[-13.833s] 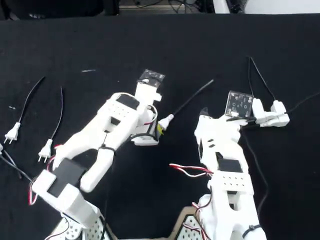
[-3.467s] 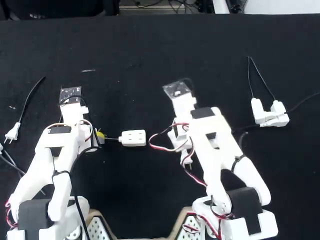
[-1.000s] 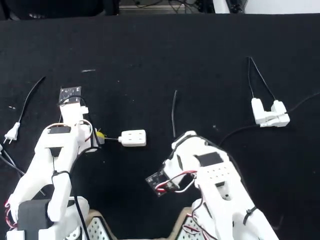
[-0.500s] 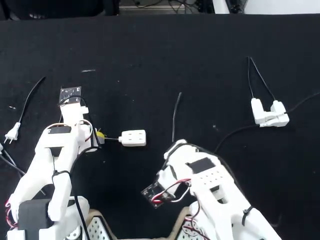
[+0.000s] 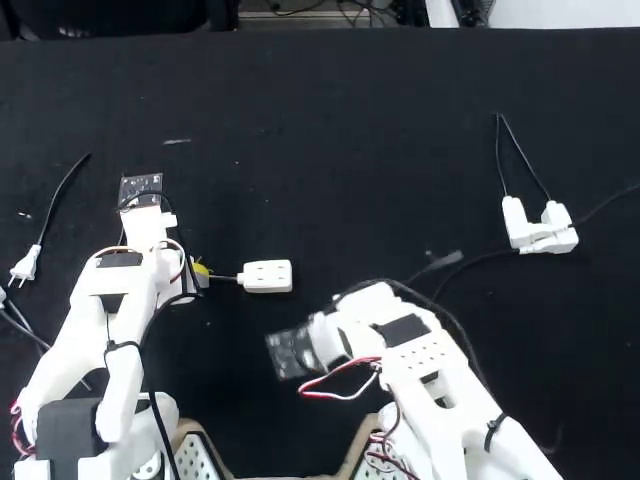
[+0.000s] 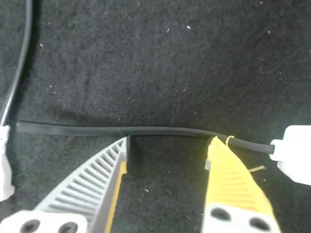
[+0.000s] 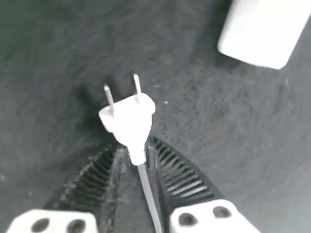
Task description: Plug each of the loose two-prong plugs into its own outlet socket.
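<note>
A white outlet socket (image 5: 267, 276) lies left of the table's middle, its black cord (image 6: 146, 130) running toward my left gripper (image 5: 197, 275). In the left wrist view that gripper (image 6: 168, 143) is open, its fingertips set against the cord, with the socket (image 6: 296, 153) just past the yellow finger. My right gripper (image 7: 135, 147) is shut on the neck of a white two-prong plug (image 7: 129, 116). The prongs point away from the gripper, and the socket (image 7: 260, 29) lies beyond them, off to one side. The plug's black cord (image 5: 445, 260) trails to the right.
Another white socket block (image 5: 540, 228) with thin black cords sits at the far right. A loose white plug (image 5: 22, 268) lies near the left edge, its cord (image 5: 62, 195) running away from it. The table's far strip is bare black cloth.
The right arm has pulled back toward its base and swung left, carrying the plug; its cord now trails to the right. The left arm has moved left.
</note>
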